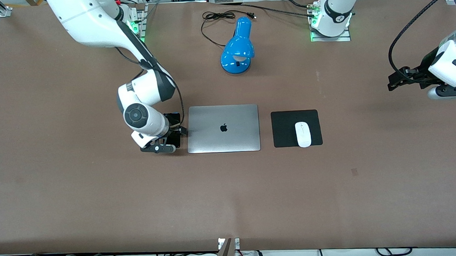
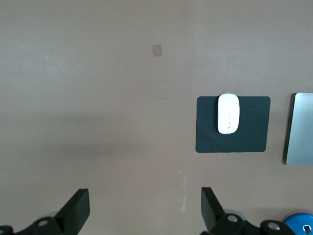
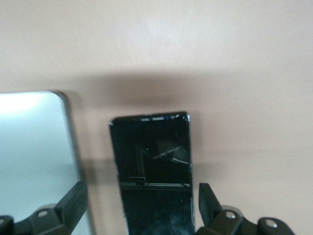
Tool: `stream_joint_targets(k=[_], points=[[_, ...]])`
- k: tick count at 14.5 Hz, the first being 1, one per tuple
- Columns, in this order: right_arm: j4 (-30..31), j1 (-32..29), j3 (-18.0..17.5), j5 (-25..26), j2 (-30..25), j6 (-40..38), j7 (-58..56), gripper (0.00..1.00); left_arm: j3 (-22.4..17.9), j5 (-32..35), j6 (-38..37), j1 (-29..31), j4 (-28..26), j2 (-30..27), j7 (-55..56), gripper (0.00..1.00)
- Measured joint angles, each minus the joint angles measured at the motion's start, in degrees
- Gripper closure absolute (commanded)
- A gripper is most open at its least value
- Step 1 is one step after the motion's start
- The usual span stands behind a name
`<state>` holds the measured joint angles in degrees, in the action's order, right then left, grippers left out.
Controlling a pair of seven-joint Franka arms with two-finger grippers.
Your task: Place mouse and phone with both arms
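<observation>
My right claw (image 3: 139, 208) sits low over the slim black rectangular slab phone (image 3: 152, 166), its fingers (image 3: 73, 203) spread to either side of the slab without touching it, so nothing is gripped. In the wrist view the phone lies flat on the brown surface (image 1: 99, 197), just beside the closed silver laptop (image 1: 223, 128), on the laptop's side toward the right arm's end, its long edge parallel to the laptop's edge. In the front view the claw and wrist cover most of it.

I judge the phone stiff, thin and glossy: it offers only narrow side edges, so if I had to lift it again I would pinch across its width near the middle, and squarely, since the glass face looks slippery and the laptop edge leaves little room for the finger on that side.

My left claw (image 2: 144, 208) hangs spread and empty over bare surface, well apart from the laptop toward the left arm's end. The small white oval glossy mouse (image 1: 303, 134) rests on the square black pad (image 1: 280, 129), which lies beside the laptop on that same side. The mouse looks light, hard and rounded; I would take it across its narrow flanks, low down, as the domed top would slide out. A blue desk lamp (image 1: 238, 49) stands farther from the front camera than the laptop.
</observation>
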<state>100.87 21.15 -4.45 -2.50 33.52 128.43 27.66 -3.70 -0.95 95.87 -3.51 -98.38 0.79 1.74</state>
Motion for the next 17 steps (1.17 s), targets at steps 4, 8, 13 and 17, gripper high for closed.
stream_joint_targets(k=[4,8,13,17], points=[[-11.9,-0.9,0.8,3.2,-4.2,-16.4,-1.9,0.00,0.1,0.0,1.8,0.0,0.3,-0.2,0.0,0.00],[-24.5,-4.7,1.1,5.8,-5.5,-28.1,-8.0,0.00,0.5,0.0,2.7,-0.1,0.5,-0.2,-0.2,0.00],[-28.6,-12.3,1.3,5.8,-9.7,-30.6,-15.2,0.00,0.8,0.2,2.7,-0.1,0.7,-0.1,-0.2,0.00],[-28.6,-20.2,1.5,5.8,-13.6,-33.5,-22.2,0.00,0.8,0.3,2.1,-0.1,0.7,-0.1,-0.3,0.00]])
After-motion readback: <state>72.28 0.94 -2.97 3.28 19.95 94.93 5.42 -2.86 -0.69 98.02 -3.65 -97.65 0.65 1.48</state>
